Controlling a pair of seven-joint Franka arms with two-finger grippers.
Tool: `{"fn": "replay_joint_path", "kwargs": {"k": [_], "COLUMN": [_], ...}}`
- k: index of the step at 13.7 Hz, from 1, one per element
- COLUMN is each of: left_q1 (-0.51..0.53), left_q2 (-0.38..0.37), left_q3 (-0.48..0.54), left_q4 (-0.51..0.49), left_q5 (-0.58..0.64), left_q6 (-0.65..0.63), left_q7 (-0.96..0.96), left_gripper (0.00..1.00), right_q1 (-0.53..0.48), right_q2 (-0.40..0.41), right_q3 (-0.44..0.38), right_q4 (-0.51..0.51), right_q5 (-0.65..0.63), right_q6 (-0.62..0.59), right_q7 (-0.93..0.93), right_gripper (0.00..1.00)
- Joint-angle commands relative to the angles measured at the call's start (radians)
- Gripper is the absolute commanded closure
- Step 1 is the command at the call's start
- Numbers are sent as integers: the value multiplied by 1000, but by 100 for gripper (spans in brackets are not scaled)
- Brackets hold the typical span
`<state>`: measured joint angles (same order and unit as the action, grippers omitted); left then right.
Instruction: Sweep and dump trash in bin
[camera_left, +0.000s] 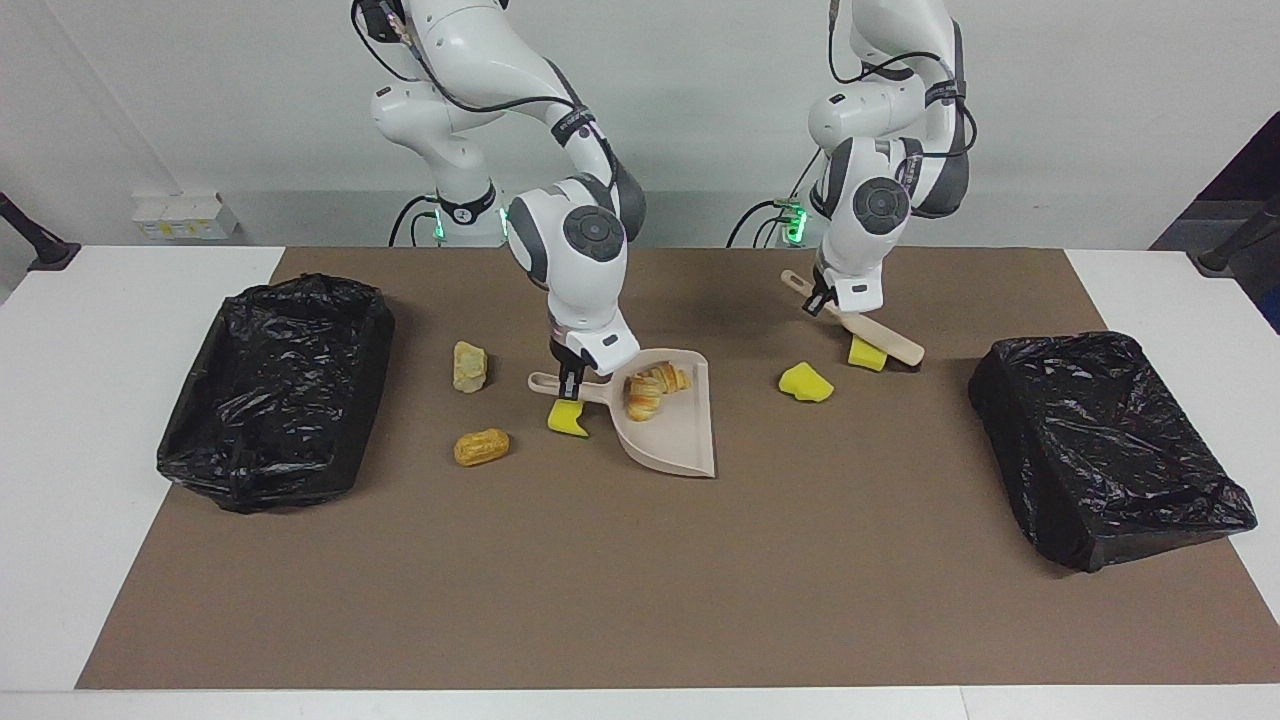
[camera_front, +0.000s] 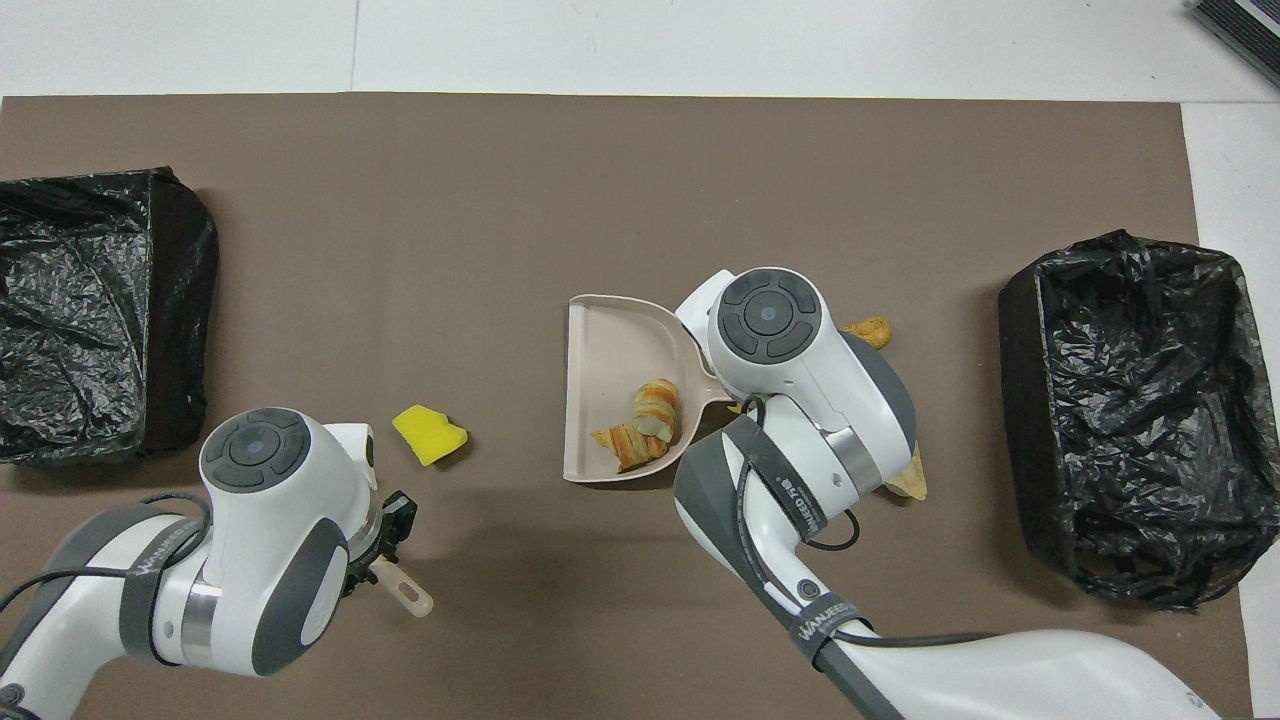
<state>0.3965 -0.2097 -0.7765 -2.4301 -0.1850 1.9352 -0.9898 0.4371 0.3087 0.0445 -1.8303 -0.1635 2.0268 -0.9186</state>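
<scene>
Left gripper (camera_left: 826, 300) was clamped on the beige black-bristled brush's (camera_left: 880, 339) handle, its head beside a yellow sponge chunk (camera_left: 866, 354). Right gripper (camera_left: 570, 383) gripped the beige plastic dustpan's (camera_left: 678, 430) handle; a golden croissant (camera_left: 650, 390) lay inside.

Bright even overhead light, soft short shadows, sharp focus, no glare

In the overhead view the right arm's wrist covers the dustpan's handle (camera_front: 712, 385) and leaves only slivers showing of three pieces of trash: a bread roll (camera_front: 868, 331), a pale lump (camera_front: 908, 483) and a yellow sponge chunk (camera_front: 736, 407). The left arm's wrist hides the brush there (only its handle tip (camera_front: 408, 598) pokes out) and the sponge chunk beside it. The bin (camera_front: 90, 310) at the left arm's end is cut off by the picture's edge.
</scene>
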Motion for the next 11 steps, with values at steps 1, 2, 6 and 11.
{"fn": "replay_joint_path", "kwargs": {"k": [1, 2, 6, 11], "left_q1": [-10, -14, -62, -201], "left_q2": [13, 21, 55, 154], "left_q3": [10, 10, 6, 8], "left_q4": [13, 25, 34, 60], "left_q5": [-33, -31, -60, -134], "left_q6": [45, 54, 184, 370], "left_q7": [175, 225, 341, 373], "left_gripper": [100, 100, 100, 100], "right_q1": [0, 0, 0, -3], "right_q2": [7, 7, 7, 7], "right_q3": [5, 5, 5, 5], "right_q4": [-17, -17, -17, -17], "right_q5": [-5, -5, -5, -5], "right_q6": [36, 36, 36, 36], "right_q7": [35, 35, 33, 33], "right_gripper": [100, 100, 100, 100]}}
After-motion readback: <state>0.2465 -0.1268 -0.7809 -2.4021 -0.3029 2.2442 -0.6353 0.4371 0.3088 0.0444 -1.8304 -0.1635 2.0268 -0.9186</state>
